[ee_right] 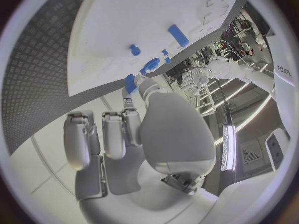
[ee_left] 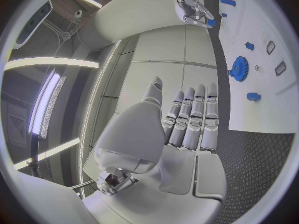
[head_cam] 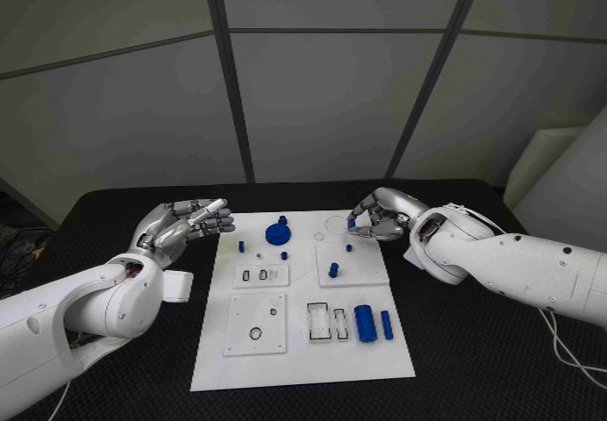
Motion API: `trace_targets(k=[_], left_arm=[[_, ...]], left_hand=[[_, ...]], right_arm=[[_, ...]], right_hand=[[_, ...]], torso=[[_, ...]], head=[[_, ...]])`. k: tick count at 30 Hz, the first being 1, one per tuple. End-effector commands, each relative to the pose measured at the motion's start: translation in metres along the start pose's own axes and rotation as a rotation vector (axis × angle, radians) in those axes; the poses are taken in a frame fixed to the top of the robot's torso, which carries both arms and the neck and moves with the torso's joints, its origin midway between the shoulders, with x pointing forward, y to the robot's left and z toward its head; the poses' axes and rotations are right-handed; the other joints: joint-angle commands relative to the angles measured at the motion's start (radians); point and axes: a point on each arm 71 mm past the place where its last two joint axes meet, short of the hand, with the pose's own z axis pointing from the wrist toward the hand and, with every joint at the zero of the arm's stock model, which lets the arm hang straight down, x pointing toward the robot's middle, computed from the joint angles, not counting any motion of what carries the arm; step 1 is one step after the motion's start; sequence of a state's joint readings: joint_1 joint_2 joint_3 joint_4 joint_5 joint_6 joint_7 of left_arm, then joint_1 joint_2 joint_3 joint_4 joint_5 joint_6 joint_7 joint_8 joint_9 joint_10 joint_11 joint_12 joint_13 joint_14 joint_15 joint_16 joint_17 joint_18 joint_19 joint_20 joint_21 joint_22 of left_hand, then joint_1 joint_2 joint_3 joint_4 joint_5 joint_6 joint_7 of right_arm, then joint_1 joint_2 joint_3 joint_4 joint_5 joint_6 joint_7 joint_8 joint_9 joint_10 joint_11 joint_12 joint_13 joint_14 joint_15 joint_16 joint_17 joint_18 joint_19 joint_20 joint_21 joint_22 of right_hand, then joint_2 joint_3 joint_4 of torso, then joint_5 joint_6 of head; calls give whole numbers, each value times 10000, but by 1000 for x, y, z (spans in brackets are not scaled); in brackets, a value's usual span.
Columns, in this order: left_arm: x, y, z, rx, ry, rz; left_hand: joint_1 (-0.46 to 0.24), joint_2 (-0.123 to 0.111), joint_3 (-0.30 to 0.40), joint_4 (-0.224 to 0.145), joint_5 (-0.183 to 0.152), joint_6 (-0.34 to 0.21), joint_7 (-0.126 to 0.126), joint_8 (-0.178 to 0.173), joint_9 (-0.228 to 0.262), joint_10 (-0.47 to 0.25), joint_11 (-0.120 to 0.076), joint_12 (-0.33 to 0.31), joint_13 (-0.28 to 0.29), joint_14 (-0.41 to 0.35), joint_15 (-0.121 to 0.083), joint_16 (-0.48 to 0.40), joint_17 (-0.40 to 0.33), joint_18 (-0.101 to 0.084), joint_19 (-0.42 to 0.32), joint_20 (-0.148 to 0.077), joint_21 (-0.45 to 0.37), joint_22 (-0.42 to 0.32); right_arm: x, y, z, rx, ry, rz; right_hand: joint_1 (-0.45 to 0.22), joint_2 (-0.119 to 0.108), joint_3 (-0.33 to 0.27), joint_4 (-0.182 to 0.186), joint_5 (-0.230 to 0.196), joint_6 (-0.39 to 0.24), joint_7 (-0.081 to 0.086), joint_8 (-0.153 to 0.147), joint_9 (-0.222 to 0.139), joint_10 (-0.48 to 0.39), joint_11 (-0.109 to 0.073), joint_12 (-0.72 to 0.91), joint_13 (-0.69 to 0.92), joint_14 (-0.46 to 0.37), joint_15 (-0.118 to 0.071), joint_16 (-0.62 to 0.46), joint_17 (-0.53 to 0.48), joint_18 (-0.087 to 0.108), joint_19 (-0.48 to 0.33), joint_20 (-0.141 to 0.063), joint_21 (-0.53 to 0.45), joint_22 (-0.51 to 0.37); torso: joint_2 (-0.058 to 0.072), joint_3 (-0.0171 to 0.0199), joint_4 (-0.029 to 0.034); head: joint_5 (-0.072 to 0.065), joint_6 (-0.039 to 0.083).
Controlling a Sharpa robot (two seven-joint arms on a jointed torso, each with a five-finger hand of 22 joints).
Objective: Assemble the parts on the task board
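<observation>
Task board [head_cam: 303, 351], a white plate, lies in the middle of the black worktop [head_cam: 481, 351], with the blue parts spread over it. A blue gear [head_cam: 278, 232] sits near the board's far edge, toward the left hand's side; a small blue peg [head_cam: 240, 247] stands just beside the board's left edge, and another small blue peg [head_cam: 332, 270] stands on a raised white square nearer the middle. Toward the near end a blue cylinder [head_cam: 364, 323] lies flat, with a slimmer blue bar [head_cam: 386, 324] just beside it.

The right hand [head_cam: 377, 217] hovers over the far right corner of the board, its fingers curled together. A small blue piece [head_cam: 352, 223] is pinched at its fingertips; the right wrist view shows the same blue piece [ee_right: 131, 83] pressed between thumb and a finger, just above the board's edge. The left wrist view also catches this hand [ee_left: 190, 7] with the blue piece at its fingertips.

The left hand [head_cam: 188, 224] is raised just off the board's far left corner, beside the gear but apart from it. In the left wrist view its fingers [ee_left: 193, 119] lie straight and side by side, holding nothing, with the gear [ee_left: 238, 66] on the board beyond them.
</observation>
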State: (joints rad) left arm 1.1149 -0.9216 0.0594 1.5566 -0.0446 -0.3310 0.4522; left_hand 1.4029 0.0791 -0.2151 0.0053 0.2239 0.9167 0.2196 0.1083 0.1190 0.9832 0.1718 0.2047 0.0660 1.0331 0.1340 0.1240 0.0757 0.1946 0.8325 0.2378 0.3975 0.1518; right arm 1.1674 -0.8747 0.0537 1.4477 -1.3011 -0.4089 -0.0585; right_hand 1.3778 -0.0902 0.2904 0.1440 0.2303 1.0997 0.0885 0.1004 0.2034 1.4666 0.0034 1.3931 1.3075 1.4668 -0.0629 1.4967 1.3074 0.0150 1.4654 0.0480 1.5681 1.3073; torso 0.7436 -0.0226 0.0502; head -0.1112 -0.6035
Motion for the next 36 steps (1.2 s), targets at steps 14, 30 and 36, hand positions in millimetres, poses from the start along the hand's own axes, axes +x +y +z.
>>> trace_targets(k=[14,30,36], left_arm=[[2,1,4,75,123,-33],[6,2,6,34,185,-71],[6,1,6,38,198,-75]], left_hand=[[-40,99,-5,-32,-49,78,-7,-39,-9,60,4,-22,-5,33,65,-66,-14,-135,-20,80,-68,-13],[-44,111,-11,-39,-48,85,-7,-44,-9,68,3,-26,-4,39,65,-72,-13,-134,-17,80,-68,-17],[-44,111,-11,-39,-48,85,-7,-44,-9,68,3,-26,-4,39,65,-72,-13,-134,-17,80,-68,-17]], right_arm=[[39,103,15,-1104,-125,-783],[90,141,17,-1588,810,-1305],[100,147,18,-1652,999,-1553]], right_hand=[[-72,50,-3,-80,-64,258,-155,-23,116,231,-86,23,1266,717,-85,3,1132,-150,1054,-56,27,2635],[-213,-34,-47,-84,118,282,-161,-78,142,212,-97,-14,1245,701,-102,-33,1070,-150,1054,-76,27,2635],[-231,-53,-55,-85,135,284,-161,-86,145,213,-98,-14,1247,701,-103,-34,1070,-150,1054,-78,27,2635]], torso=[[-48,-41,44],[-34,-22,35],[-24,-24,34]], head=[[410,-186],[550,-270],[620,-300]])
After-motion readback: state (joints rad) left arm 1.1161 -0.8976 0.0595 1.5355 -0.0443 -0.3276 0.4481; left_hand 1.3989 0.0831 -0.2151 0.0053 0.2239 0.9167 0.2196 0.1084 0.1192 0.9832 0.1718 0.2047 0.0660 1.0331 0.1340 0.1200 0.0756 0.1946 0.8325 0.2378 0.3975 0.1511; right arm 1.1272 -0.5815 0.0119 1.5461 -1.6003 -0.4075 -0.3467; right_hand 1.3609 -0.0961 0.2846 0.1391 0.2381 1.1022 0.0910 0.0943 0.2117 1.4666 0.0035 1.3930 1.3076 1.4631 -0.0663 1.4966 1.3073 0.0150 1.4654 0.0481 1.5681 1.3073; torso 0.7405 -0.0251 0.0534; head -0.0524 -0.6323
